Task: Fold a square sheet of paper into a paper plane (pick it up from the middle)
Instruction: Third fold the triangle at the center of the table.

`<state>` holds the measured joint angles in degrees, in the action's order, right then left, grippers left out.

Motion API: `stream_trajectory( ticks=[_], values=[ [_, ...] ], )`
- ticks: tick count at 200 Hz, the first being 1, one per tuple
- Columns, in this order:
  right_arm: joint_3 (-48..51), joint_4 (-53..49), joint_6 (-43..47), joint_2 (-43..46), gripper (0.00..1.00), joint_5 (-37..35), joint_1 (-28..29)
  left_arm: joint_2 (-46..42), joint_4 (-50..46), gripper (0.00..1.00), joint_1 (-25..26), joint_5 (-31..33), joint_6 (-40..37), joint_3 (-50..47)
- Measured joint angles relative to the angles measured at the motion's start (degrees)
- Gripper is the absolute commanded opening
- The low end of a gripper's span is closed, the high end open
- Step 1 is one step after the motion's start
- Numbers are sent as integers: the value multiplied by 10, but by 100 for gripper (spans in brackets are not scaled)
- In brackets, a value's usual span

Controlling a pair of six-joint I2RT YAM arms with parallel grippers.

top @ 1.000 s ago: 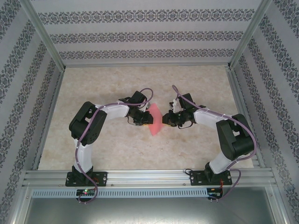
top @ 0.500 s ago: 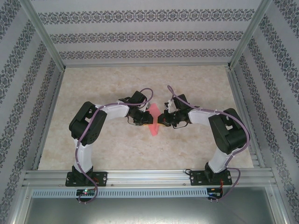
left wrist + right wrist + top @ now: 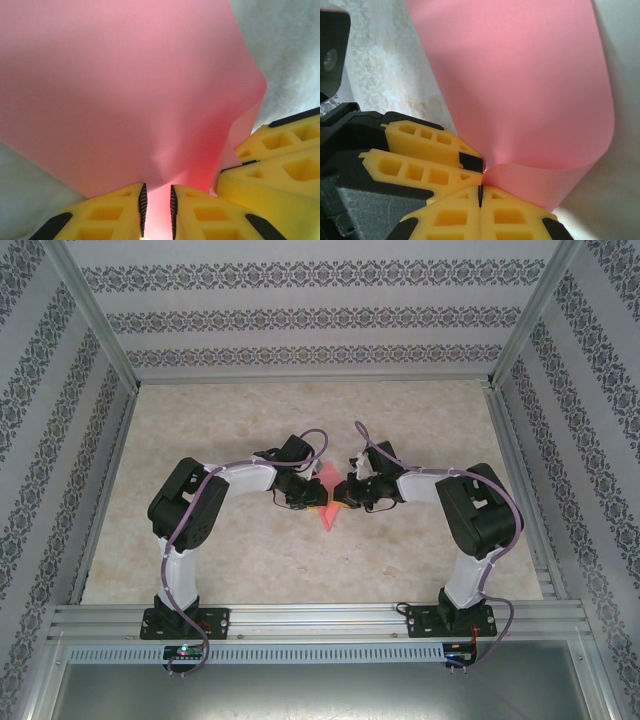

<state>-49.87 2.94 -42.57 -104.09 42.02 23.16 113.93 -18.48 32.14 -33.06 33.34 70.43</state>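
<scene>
Right gripper (image 3: 480, 189) has been brought in and clamped onto the paper (image 3: 328, 515) beside the left gripper (image 3: 156, 195), whose fingers stand apart, for a two-handed fold.

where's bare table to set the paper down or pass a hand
Crowded: the centre, where the right gripper pinches the thin pink-red paper sheet beside the left gripper. Free: marbled beige tabletop from there to the patterned back wall, and the near patch along the aluminium front rail.
</scene>
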Motion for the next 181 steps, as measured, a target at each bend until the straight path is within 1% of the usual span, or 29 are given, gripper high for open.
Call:
stream_trajectory(
  ticks=[19,31,98,126,181],
  values=[
    [-1,2,-2,-2,5,0,0,0,0,25,0,-4,0,0],
    [-2,2,-2,-5,5,0,3,0,0,28,0,-6,1,0],
    [-10,-5,0,-18,5,-4,4,-13,-17,31,0,-10,0,9],
    [-17,-13,5,-21,6,-6,7,-19,-19,31,-4,-10,-2,24],
    [-24,-24,10,-22,6,-6,7,-18,-27,27,-21,-9,-10,31]
  ],
)
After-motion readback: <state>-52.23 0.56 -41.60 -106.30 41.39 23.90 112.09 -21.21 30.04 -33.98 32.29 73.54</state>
